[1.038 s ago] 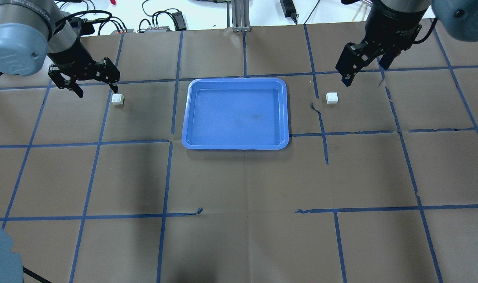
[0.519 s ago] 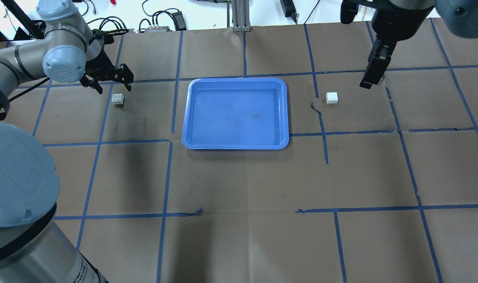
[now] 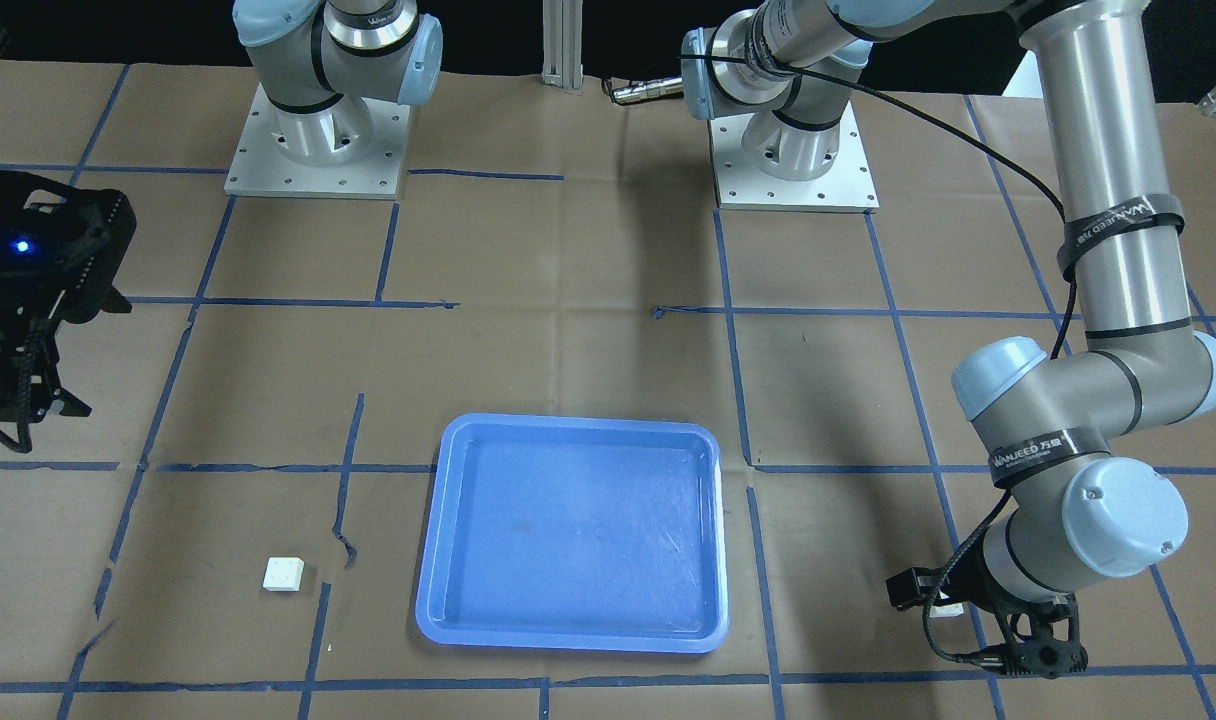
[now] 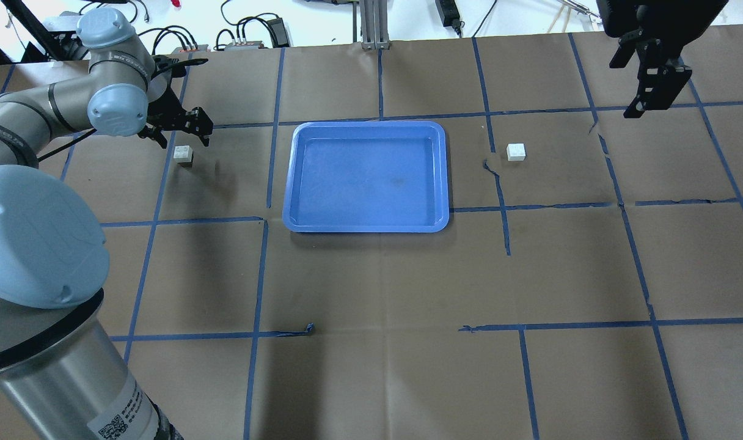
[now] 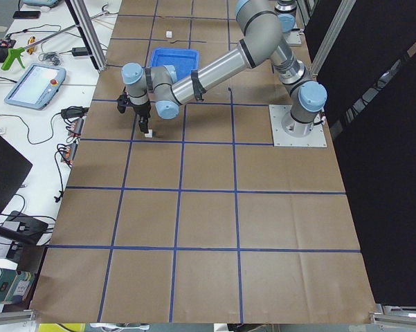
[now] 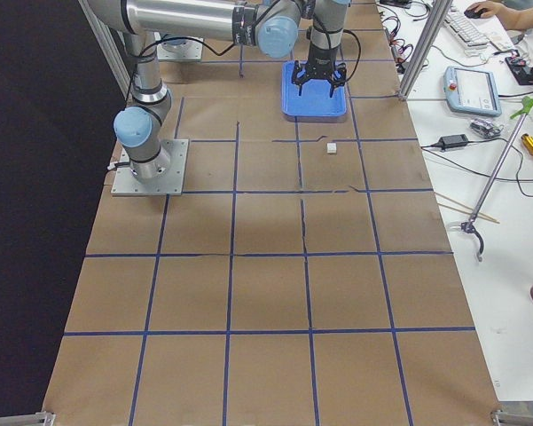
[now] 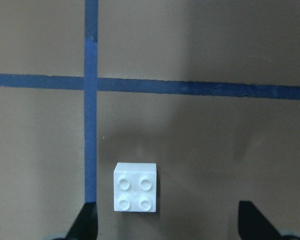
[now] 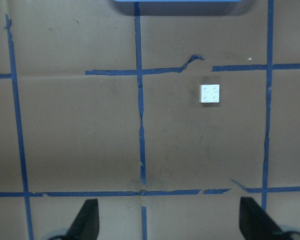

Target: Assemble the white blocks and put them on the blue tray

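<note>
One white block lies left of the blue tray; the other white block lies to its right. Both are apart and outside the empty tray. My left gripper is open and hovers over the left block. In the left wrist view that block sits between the fingertips, left of centre. My right gripper is open, empty and raised, well right of and slightly nearer me than its block. In the front view the tray lies between the right-hand block and my left gripper.
Brown paper with blue tape lines covers the table. Cables and power supplies lie past the far edge. The arm bases stand at the near side. A pendant and tools rest on a side bench.
My left gripper has moved right and down over the left block. My right gripper has moved right, away from its block. Blocks and tray have not moved.
</note>
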Controlling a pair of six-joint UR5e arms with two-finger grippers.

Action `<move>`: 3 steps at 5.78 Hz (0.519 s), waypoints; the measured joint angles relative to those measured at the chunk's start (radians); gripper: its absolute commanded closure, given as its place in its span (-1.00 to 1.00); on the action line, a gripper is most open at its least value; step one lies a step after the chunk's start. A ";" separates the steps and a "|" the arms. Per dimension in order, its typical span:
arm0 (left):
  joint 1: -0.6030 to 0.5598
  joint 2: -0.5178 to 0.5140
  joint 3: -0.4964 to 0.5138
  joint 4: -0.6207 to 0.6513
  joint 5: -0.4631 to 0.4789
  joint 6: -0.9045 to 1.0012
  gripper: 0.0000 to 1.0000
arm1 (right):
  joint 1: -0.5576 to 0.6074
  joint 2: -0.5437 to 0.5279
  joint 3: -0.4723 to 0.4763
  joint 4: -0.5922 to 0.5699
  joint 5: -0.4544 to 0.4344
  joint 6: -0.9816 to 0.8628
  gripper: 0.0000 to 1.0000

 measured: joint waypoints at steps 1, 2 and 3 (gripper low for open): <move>0.010 -0.011 -0.011 0.014 0.001 0.019 -0.94 | -0.006 0.096 -0.094 0.001 0.022 -0.085 -1.00; 0.022 -0.018 -0.012 0.018 0.001 0.028 -0.82 | -0.007 0.189 -0.172 0.000 0.060 -0.141 -1.00; 0.028 -0.027 -0.006 0.023 0.002 0.031 -0.42 | -0.008 0.256 -0.199 -0.011 0.107 -0.158 -1.00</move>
